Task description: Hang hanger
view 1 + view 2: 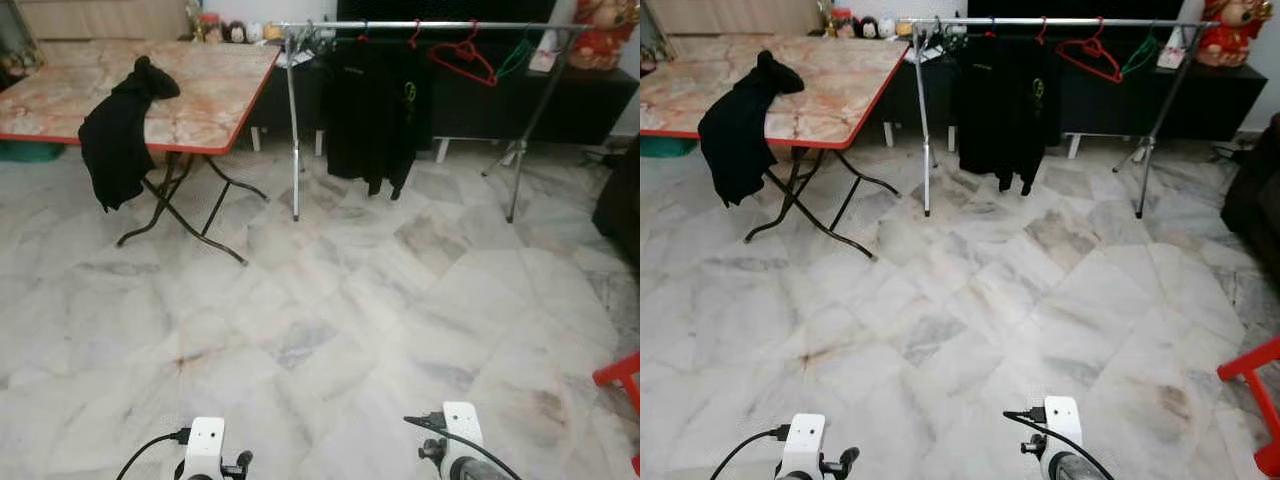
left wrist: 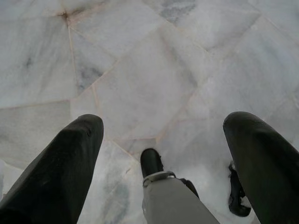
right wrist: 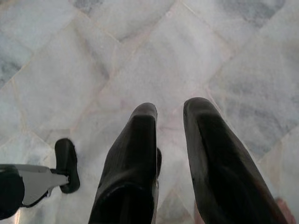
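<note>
A metal clothes rack [image 1: 430, 24] stands across the room, ahead and slightly right. On its rail hang two black garments [image 1: 375, 110], an empty red hanger [image 1: 465, 55] and a green hanger [image 1: 515, 55]. Another black garment [image 1: 120, 130] is draped over the edge of the folding table [image 1: 210, 90] at the far left. Both arms hang low at my sides, far from the rack. My left gripper [image 2: 163, 126] points at the marble floor, open wide and holding nothing. My right gripper [image 3: 170, 109] also points at the floor, fingers a little apart with nothing between them.
A black low cabinet [image 1: 580, 100] runs along the wall behind the rack. A dark seat [image 1: 620, 200] stands at the right edge, with a red stool [image 1: 620, 375] nearer on the right. The table's folding legs [image 1: 180, 215] splay onto the floor. Open marble floor lies between me and the rack.
</note>
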Tool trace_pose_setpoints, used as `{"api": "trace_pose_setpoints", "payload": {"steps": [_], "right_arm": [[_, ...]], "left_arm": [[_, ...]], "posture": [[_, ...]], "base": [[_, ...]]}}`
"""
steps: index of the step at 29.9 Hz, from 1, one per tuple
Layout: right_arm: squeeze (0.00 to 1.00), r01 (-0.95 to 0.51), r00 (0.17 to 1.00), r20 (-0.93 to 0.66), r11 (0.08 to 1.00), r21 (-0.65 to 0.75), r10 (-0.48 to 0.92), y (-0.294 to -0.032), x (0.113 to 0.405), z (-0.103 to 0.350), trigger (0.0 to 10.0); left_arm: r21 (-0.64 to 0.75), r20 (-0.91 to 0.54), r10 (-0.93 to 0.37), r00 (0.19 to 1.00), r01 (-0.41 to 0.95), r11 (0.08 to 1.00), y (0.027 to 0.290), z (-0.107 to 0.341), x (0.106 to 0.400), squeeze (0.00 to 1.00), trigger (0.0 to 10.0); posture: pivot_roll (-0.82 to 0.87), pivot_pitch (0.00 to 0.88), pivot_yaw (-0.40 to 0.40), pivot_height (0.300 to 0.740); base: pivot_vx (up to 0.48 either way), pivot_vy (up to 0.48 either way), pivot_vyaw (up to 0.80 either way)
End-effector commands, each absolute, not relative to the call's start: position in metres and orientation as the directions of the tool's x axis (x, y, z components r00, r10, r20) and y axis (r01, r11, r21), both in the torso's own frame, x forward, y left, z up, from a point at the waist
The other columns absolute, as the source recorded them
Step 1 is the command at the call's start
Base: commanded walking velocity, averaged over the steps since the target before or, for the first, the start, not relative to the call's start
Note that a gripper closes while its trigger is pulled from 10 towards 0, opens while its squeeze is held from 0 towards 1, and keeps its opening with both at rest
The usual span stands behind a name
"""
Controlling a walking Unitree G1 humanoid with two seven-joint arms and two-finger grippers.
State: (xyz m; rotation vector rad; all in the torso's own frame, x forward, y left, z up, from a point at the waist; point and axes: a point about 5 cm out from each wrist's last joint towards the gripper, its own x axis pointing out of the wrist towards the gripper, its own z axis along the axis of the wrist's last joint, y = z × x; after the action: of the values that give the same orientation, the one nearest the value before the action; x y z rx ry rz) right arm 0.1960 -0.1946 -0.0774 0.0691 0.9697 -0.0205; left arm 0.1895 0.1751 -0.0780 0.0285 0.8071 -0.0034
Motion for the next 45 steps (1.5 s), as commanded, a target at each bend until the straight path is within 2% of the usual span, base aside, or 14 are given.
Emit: {"api": "trace_pose_setpoints", "payload": {"steps": [1,45], "right_arm": [[0.00,0.056,0.577,-0.817,0.997,0.053,0.011,-0.194,0.199,-0.076,10.0],[0.00,0.057,0.591,-0.806,0.997,0.050,0.006,-0.194,0.207,-0.071,10.0]], "left_arm": [[0.013,-0.737,0.002,0.676,0.012,1.000,0.175,-0.080,0.186,0.00,10.0],[0.007,-0.743,-0.005,0.669,0.016,1.000,0.177,-0.078,0.193,0.00,10.0]], "posture": [[-0.05,0.000,-0.027,0.740],[-0.05,0.000,-0.025,0.740]], "base": [[0.330,0.000,0.00],[0.336,0.000,0.00]]}}
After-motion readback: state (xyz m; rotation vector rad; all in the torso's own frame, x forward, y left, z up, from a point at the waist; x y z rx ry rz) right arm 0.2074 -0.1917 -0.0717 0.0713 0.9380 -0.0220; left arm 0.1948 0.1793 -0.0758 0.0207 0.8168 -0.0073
